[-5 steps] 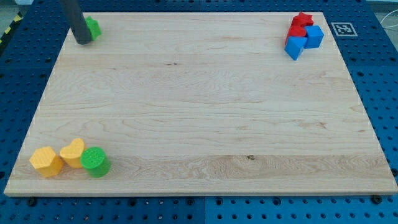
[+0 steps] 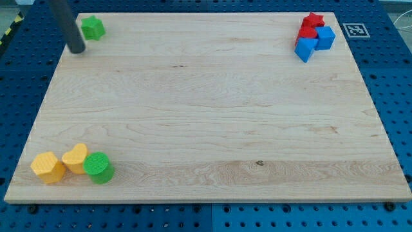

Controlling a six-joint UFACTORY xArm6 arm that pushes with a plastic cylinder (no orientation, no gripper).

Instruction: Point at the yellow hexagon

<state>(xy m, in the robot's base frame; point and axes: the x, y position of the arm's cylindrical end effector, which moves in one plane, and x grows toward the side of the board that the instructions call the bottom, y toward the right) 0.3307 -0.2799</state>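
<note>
you will find the yellow hexagon (image 2: 47,167) at the view's bottom left corner of the counter (image 2: 212,109), close to the near edge. it heads a short row: just to its right, touching or nearly so, sits a yellow heart-shaped block (image 2: 76,158), and beside that a green cylinder (image 2: 98,167).

the pointing step is not done. my tip (image 2: 76,50) rests near the view's top left corner, just left of and slightly below a green star-shaped block (image 2: 93,28), apart from it. the tip is well apart from the yellow hexagon, with nearly the full depth of the left side between them. judged from this, the whole approach remains: travel toward the view's bottom along the left edge, then stop beside the hexagon without nudging it or its neighbours.

this arm carries no jaws, only the rod, so there is no grasp state to report.

the middle of the light wooden board shows bare grain and one small dark knot toward the lower centre. at the far right corner you will see a tight cluster: a red star (image 2: 313,21), a red block (image 2: 306,32) below it whose shape is unclear, a blue cube (image 2: 326,37) and a blue block (image 2: 305,49).

the board lies on a blue perforated base (image 2: 393,84); a black-and-white marker tag (image 2: 355,29) sits off the top right corner.
</note>
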